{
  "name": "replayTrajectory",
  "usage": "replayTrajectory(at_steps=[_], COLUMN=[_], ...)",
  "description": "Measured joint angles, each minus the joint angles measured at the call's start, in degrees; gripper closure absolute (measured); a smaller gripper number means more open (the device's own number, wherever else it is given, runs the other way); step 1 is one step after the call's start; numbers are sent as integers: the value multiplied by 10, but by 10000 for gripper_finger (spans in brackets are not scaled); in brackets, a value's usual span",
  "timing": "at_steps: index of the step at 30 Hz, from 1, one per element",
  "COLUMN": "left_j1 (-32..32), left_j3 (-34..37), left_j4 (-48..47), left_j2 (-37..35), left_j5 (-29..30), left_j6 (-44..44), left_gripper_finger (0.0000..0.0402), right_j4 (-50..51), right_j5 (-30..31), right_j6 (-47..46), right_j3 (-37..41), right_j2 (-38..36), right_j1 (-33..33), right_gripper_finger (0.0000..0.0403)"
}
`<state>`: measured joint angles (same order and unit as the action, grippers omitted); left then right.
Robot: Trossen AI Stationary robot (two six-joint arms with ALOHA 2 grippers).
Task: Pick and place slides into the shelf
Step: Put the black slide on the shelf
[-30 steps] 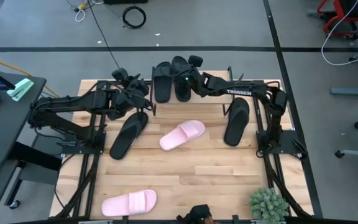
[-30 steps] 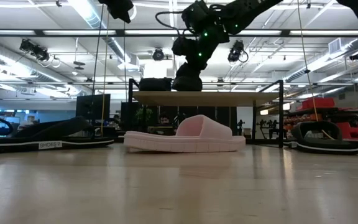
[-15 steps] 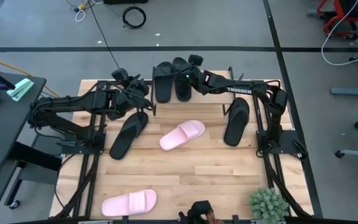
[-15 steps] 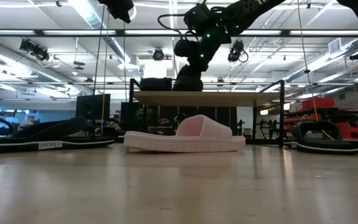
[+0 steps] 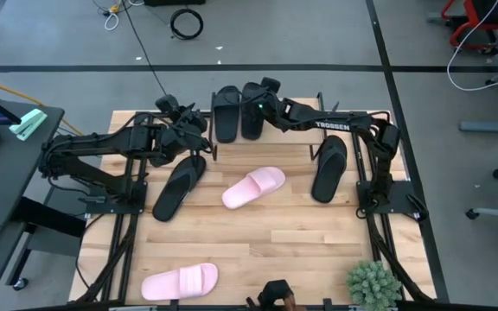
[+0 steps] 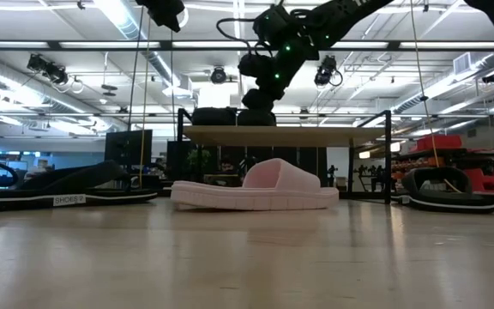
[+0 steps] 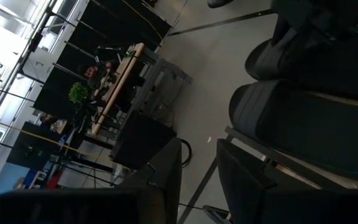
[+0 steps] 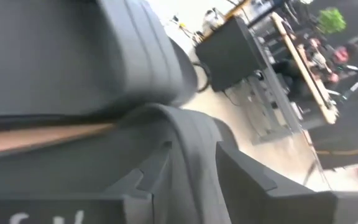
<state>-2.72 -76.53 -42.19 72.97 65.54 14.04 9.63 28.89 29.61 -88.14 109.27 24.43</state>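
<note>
The shelf (image 6: 316,134) stands at the table's far edge. Two black slides lie side by side on its top board, one (image 5: 226,112) on the left and one (image 5: 251,111) to its right. My right gripper (image 8: 188,155) is open above the right-hand slide, with a finger on either side of its strap (image 8: 188,134). My left gripper (image 5: 199,131) hangs open and empty by the shelf's left end. On the table lie a black slide (image 5: 178,187), another black slide (image 5: 328,167), a pink slide (image 5: 253,187) and a second pink slide (image 5: 180,281). My right gripper comes at the slide from the table's right side, slanting down, its open fingers (image 8: 247,171) astride the strap. Whether they touch the strap I cannot tell. The slide rests on the shelf's top board (image 6: 256,118).
A potted plant (image 5: 373,283) stands at the table's near right corner. Bare tabletop lies between the pink slides and along the near right. The shelf's thin black legs (image 6: 179,159) stand behind the middle pink slide.
My right gripper has opened over the right-hand black slide and let it go. The slide now lies on the shelf's top board beside the other black slide.
</note>
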Motion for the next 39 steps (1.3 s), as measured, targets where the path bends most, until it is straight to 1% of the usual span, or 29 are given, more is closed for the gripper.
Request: replayTrajectory(at_steps=[2, 7, 11, 14, 17, 20, 22, 24, 25, 30, 36, 39], left_j1=[0, 0, 0, 0, 0, 0, 0, 0, 0, 0, 0, 0], left_j3=[0, 0, 0, 0, 0, 0, 0, 0, 0, 0, 0, 0], left_j4=[0, -1, -1, -1, -1, -1, -1, 0, 0, 0, 0, 0], left_j2=[0, 0, 0, 0, 0, 0, 0, 0, 0, 0, 0, 0], left_j5=[0, 0, 0, 0, 0, 0, 0, 0, 0, 0, 0, 0], left_j6=[0, 0, 0, 0, 0, 0, 0, 0, 0, 0, 1, 1], left_gripper_finger=[294, 294, 294, 294, 294, 294, 294, 294, 295, 302, 316, 322], right_j4=[1, 7, 28, 64, 125, 207, 262, 297, 300, 260, 251, 247], right_j5=[-13, -18, -19, -19, -20, -23, -21, -19, -18, -31, -43, -78], right_j6=[0, -1, -33, -66, -105, -163, -201, -222, -225, -236, -256, -257], right_j3=[0, 0, 0, -1, -1, -1, -1, -1, -1, -1, -1, -1], right_j2=[-1, -21, -55, -91, -127, -151, -157, -154, -150, -110, -59, -46], right_j1=[-4, -20, -41, -59, -69, -57, -37, -15, -5, 38, 76, 89], right_gripper_finger=[272, 272, 272, 272, 275, 298, 332, 377, 389, 396, 399, 400])
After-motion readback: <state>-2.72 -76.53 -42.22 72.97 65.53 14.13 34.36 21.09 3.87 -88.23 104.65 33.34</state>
